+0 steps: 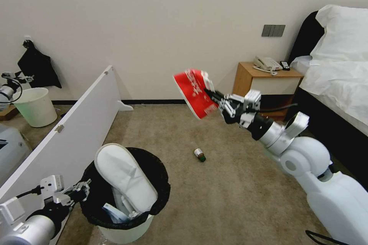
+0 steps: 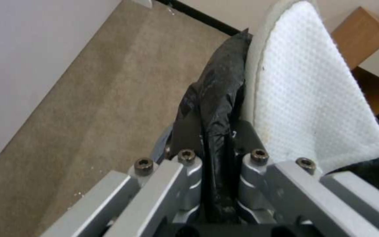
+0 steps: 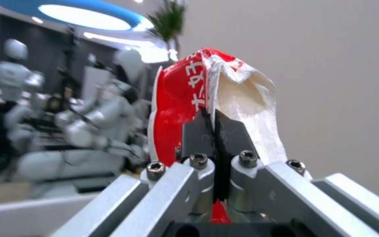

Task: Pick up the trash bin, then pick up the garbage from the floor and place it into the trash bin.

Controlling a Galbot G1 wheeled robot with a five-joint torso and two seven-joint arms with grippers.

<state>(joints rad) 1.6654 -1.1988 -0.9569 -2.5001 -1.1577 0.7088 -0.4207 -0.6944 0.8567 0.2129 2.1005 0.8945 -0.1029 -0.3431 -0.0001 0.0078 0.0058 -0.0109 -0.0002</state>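
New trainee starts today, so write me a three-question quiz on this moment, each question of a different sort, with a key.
1. True or false: the right gripper is shut on the red-white packet, held in the air.
2. What sticks up out of the trash bin? A) slipper B) telephone C) pillow
3. Fill in: the left gripper pinches the bin's black ____ at its rim.

Key
1. True.
2. A, a white slipper.
3. Bag. A small green-capped bottle lies on the carpet.

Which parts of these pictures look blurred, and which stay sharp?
Head view: the red-white packet in the right gripper is smeared, the small bottle is sharp. Right wrist view: the room behind is blurred. Left wrist view: the bin's black bag is fairly sharp.
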